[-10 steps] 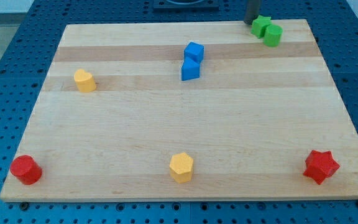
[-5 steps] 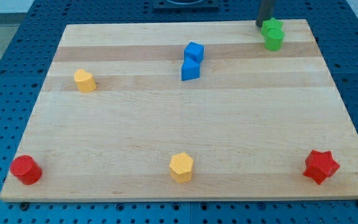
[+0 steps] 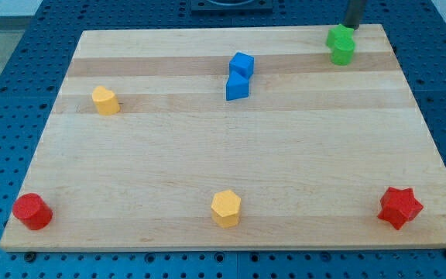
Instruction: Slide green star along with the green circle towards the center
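Blue perforated table (image 3: 6,85) under wooden board (image 3: 231,163)

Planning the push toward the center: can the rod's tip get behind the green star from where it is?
Probably yes. My tip sits at the view's top, just up-right of the green star, with the green circle right below it; nothing stands between.

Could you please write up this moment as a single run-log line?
phase: approach | my tip: top-right board edge, just above-right of green star | green circle: touching star, below it | pair: far from center
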Robot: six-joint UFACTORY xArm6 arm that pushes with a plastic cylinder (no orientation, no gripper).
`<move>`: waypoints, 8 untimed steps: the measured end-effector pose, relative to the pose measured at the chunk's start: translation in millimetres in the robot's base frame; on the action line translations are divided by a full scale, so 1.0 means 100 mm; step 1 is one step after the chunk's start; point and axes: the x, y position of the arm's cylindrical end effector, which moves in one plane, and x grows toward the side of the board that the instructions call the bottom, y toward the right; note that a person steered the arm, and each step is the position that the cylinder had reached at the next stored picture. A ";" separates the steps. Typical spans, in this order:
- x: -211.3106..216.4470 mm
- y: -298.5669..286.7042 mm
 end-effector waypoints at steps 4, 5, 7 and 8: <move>0.61 -0.82; 0.69 -0.74; 0.71 -0.58; 0.87 -0.57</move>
